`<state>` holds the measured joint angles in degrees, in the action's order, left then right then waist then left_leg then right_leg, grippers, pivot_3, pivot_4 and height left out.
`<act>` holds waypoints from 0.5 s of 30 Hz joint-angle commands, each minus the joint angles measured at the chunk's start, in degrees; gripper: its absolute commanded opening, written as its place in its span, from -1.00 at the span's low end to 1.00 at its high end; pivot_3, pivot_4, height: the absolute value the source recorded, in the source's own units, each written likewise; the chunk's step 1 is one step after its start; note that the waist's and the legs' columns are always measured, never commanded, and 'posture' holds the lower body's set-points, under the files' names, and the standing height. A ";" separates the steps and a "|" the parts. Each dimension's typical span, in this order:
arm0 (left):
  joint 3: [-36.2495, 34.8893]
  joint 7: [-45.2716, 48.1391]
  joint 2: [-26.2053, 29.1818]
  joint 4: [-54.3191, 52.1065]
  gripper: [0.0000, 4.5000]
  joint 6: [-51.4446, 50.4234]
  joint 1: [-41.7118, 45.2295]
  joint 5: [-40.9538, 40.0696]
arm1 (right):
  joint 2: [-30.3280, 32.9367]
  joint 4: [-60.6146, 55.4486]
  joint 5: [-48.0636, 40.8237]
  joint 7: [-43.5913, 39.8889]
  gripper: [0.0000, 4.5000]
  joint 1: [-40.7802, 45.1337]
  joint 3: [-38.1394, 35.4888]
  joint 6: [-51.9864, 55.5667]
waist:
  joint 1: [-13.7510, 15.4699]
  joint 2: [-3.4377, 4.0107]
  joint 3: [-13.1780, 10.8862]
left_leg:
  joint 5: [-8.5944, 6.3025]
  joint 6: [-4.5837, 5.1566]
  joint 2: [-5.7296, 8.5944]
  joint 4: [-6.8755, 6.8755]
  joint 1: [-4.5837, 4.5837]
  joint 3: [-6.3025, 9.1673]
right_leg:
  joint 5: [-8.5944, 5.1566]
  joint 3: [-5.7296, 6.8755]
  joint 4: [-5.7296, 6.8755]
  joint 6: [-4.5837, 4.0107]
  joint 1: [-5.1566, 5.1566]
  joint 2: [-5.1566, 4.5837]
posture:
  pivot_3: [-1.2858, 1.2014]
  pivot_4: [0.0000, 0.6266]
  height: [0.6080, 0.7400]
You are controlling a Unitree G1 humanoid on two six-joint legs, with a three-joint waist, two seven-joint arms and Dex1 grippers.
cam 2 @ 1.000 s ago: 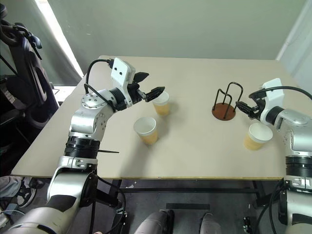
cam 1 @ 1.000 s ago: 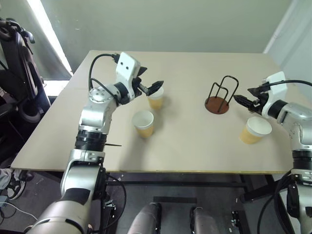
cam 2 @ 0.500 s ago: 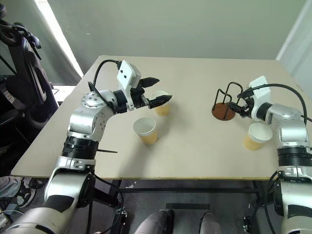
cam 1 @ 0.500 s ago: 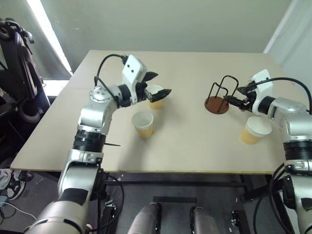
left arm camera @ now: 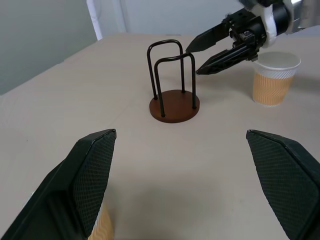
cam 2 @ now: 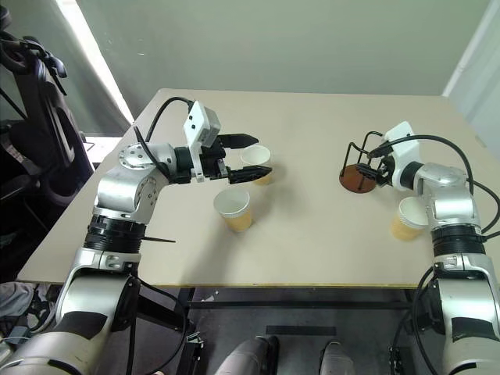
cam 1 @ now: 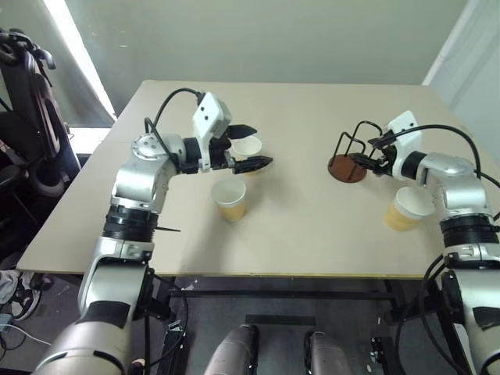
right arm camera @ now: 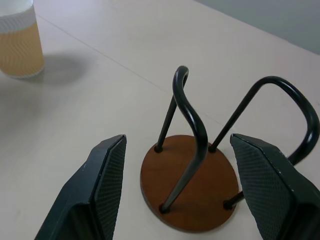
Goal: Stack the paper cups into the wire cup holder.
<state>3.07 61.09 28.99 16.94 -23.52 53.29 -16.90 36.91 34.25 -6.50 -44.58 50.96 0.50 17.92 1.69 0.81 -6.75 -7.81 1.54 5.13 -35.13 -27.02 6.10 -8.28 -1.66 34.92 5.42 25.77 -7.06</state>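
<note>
The right gripper (cam 1: 367, 154) has swung in from the desk's right edge, jaws spread and empty, to flank the holder (cam 1: 349, 161), likely to steady it. The left gripper (cam 2: 244, 156), also released, brackets a cup (cam 1: 248, 147) mid-desk.

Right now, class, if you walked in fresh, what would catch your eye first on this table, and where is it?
First, the wire cup holder standing empty toward the table's right, with the right gripper open right beside it. Next, the left gripper held open around one paper cup near the middle. Two more cups stand apart: one nearer the front edge, one at the far right.
</note>
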 commanded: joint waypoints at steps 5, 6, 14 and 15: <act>-0.47 -0.42 0.38 -1.67 1.00 0.29 1.17 -0.02 | -1.03 10.19 3.51 -0.73 0.20 7.16 1.14 -6.34 | 0.08 0.01 0.00 | 0.00 0.00 0.00 0.01 -0.03 0.01 | 0.01 0.00 -0.01 -0.02 0.02 0.00 | 0.03 -0.52 1.00; -0.49 -0.41 0.44 -1.64 1.00 0.31 1.12 0.02 | -1.09 11.02 3.77 -1.08 0.06 7.53 1.21 -6.75 | 0.08 0.01 -0.01 | -0.01 -0.01 0.00 0.01 -0.03 0.00 | 0.01 0.00 -0.01 -0.02 0.02 -0.01 | 0.03 -0.52 1.00; -0.22 1.00 1.24 -0.76 1.00 0.46 1.44 0.27 | 2.28 9.42 3.06 -11.46 -0.98 7.17 1.16 -6.05 | 0.16 0.02 -0.01 | -0.05 -0.05 0.00 0.03 -0.06 0.01 | -0.01 0.02 -0.02 -0.06 0.04 -0.01 | 0.03 -0.52 1.00; -0.12 1.21 1.34 -0.56 1.00 0.56 1.54 0.36 | 2.80 8.31 2.89 -12.90 -0.98 6.76 1.19 -5.49 | 0.16 0.02 -0.01 | -0.05 -0.05 0.00 0.03 -0.10 0.02 | -0.01 0.03 -0.03 -0.07 0.05 -0.01 | 0.03 -0.52 1.00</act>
<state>3.34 61.73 29.50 17.06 -23.54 53.44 -16.39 38.08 46.09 -2.61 -54.67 57.16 1.83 12.12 1.85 0.83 -6.76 -7.87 1.49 5.13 -35.10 -27.13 6.12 -8.29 -1.62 34.89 5.35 25.83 -7.07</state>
